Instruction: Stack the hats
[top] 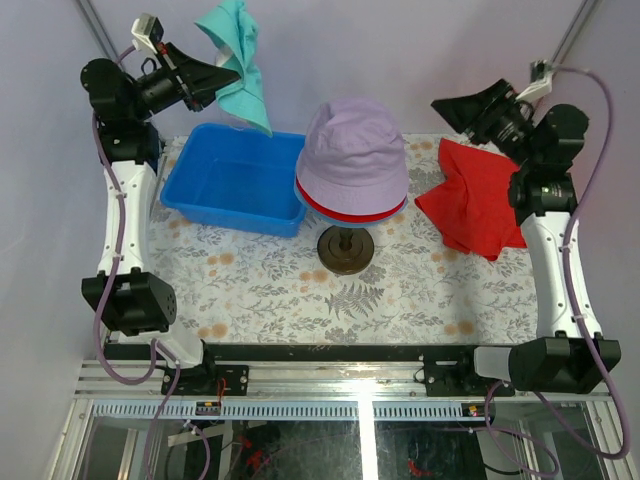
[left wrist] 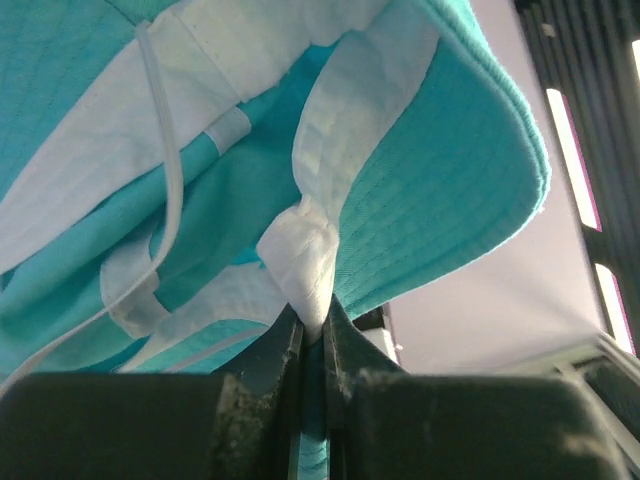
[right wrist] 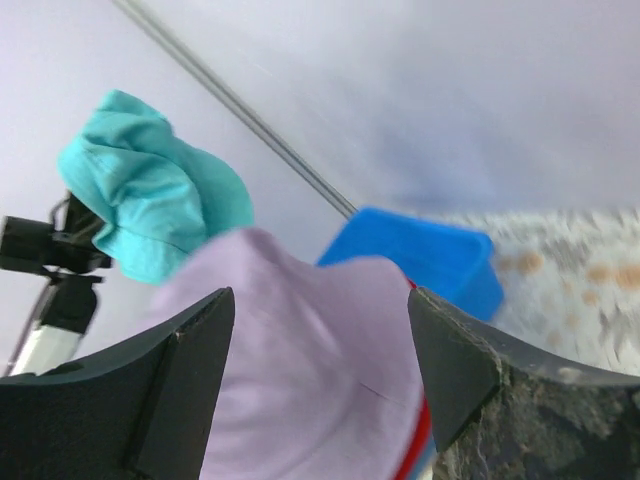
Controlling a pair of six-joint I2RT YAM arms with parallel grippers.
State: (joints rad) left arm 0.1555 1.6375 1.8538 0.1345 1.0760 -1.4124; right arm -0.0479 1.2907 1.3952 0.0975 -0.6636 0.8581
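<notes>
The left gripper (left wrist: 312,335) is pinched shut on a white-lined fold of the teal hat (left wrist: 430,190), holding it aloft over the far rim of the blue bin (top: 240,180). The crumpled hat fills that wrist's view. The right gripper (right wrist: 320,320) stands wide and empty near the far edge of the flat red cloth (top: 475,195). Between the arms, the lilac hat (top: 352,150) sits crown-up over a red hat (top: 345,213), of which only the rim shows. Whatever props them is hidden except for a dark round base (top: 346,250) on the patterned table (top: 430,290).
</notes>
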